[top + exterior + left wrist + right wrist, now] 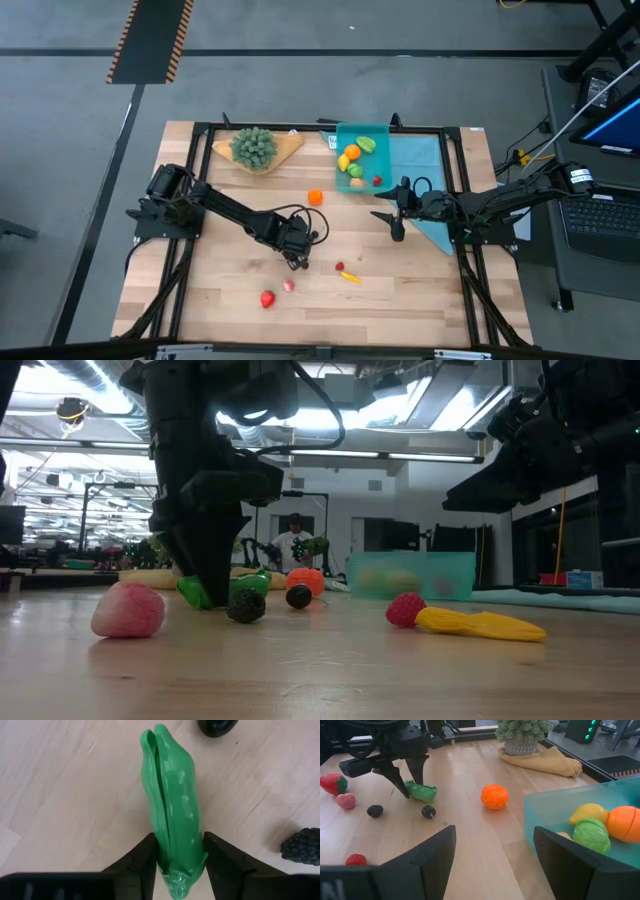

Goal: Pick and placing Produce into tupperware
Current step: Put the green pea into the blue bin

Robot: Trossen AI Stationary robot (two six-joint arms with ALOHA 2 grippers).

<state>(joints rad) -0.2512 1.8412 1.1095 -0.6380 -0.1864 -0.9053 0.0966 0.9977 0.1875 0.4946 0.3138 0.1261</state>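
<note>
My left gripper [298, 250] stands at mid-table, shut on a green pea pod [172, 795]; the right wrist view shows that pod [422, 791] under its fingers. My right gripper [494, 832] hovers open near the teal tupperware [540, 805], touching nothing. The box [362, 130] holds an orange, a yellow, a green and a red piece. On the wood lie an orange piece [315, 197], a blackberry [375, 810], a dark piece [428, 811], a strawberry [267, 298], a pink piece [288, 285], a raspberry [340, 267] and a yellow piece [350, 277]. My left gripper pinches the pea pod's stem end [181, 867] between its two fingers [147, 857], which come from above, pointing down and set across the pod. The rest of the pod reaches out past the fingertips and lies low on the wood.
A bushy green plant on a tan cloth [255, 148] sits at the far left of the table. A light-blue cloth [420, 160] lies under and right of the box. A black frame rail runs along the far edge. Bare wood lies between the two grippers.
</note>
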